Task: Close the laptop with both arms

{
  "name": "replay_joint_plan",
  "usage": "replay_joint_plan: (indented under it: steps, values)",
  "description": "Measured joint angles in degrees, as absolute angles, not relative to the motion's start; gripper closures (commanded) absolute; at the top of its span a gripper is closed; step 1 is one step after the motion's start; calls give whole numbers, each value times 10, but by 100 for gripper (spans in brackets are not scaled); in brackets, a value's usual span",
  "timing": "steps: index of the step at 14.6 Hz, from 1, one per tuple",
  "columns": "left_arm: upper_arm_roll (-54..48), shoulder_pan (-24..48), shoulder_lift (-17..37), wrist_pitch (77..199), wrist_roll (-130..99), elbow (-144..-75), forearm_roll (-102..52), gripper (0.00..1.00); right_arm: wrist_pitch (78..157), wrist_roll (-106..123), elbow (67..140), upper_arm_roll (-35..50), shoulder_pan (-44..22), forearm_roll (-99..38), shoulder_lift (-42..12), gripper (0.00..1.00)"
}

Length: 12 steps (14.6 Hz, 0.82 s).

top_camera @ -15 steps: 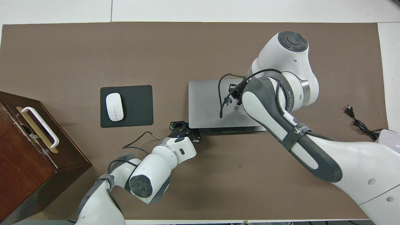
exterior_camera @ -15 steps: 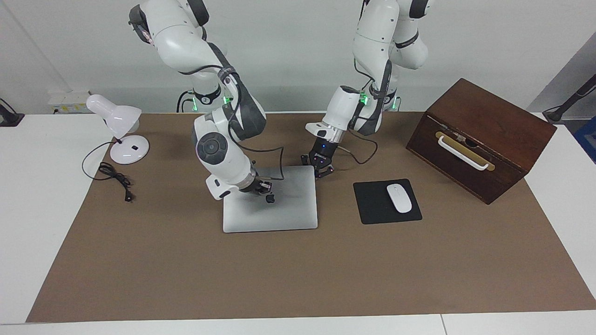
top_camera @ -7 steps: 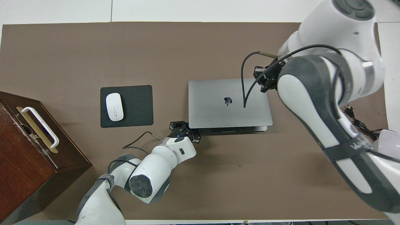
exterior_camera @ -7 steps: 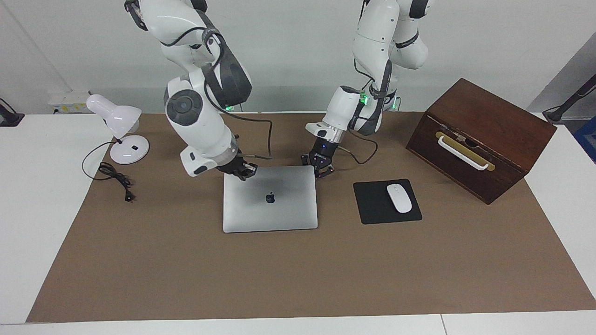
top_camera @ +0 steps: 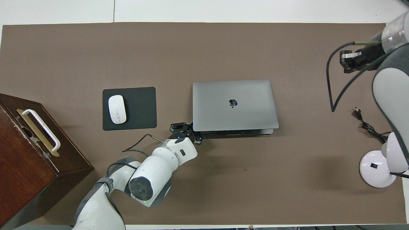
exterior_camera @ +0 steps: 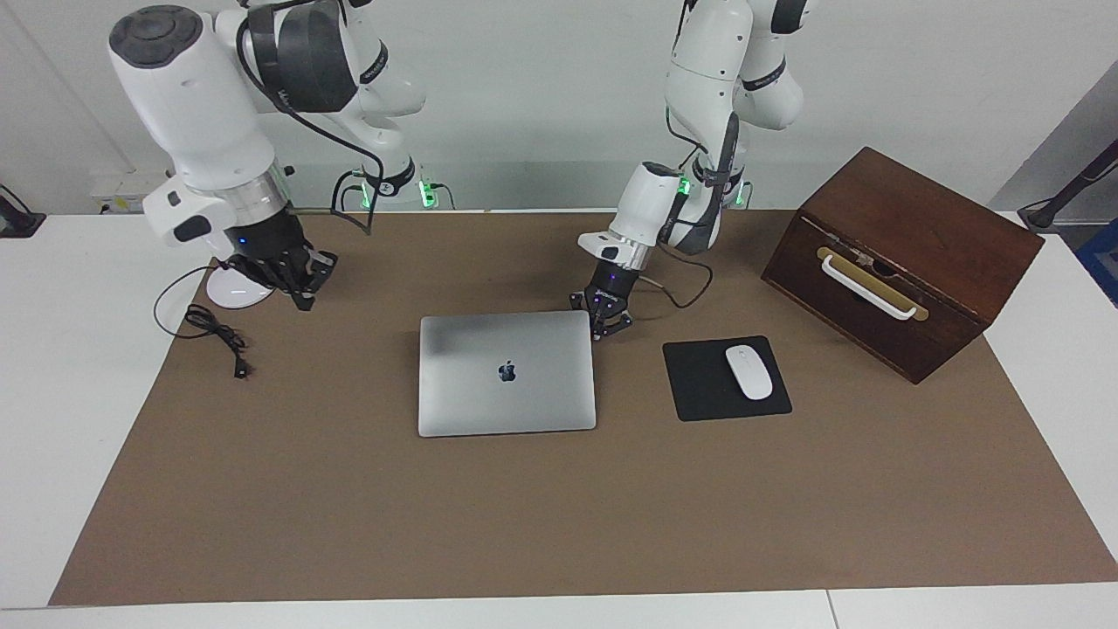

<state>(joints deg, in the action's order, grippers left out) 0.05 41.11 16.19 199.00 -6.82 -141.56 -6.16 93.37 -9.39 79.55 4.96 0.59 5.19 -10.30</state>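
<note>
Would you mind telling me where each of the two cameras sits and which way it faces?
Facing view: high across the table, facing the robots; both arms are cut off at the top, left claw at the closed laptop's corner, right claw raised by the desk lamp.
Overhead view: above the robots' end, looking steeply down and forward; the left forearm enters from below, the right from the right edge, left claw, right claw.
Shared: laptop, mouse, wooden box, half a turn apart.

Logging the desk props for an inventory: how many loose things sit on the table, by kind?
Laptop: 1
Mouse pad: 1
Mouse: 1
Wooden box: 1
Desk lamp: 1
Total: 5
</note>
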Motion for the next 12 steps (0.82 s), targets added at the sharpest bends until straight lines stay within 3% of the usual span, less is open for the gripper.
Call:
replay_joint_plan:
  steps: [3, 4, 5, 7, 12]
  values:
    - [4, 404, 125, 1888, -75, -1417, -62, 100, 934, -27, 795, 15, 6, 62, -84, 100]
    - [4, 401, 105, 1847, -76, -1417, -62, 100, 934, -19, 795, 9, 6, 62, -81, 87]
    - [4, 396, 81, 1805, -76, -1418, -62, 100, 935, -18, 795, 8, 6, 62, -79, 63]
    - [4, 389, 29, 1718, -77, -1418, -63, 100, 944, -21, 796, 8, 3, 61, -79, 0]
    - [12, 373, -91, 1506, -83, -1413, -66, 100, 974, -87, 817, 10, 3, 34, -77, 0]
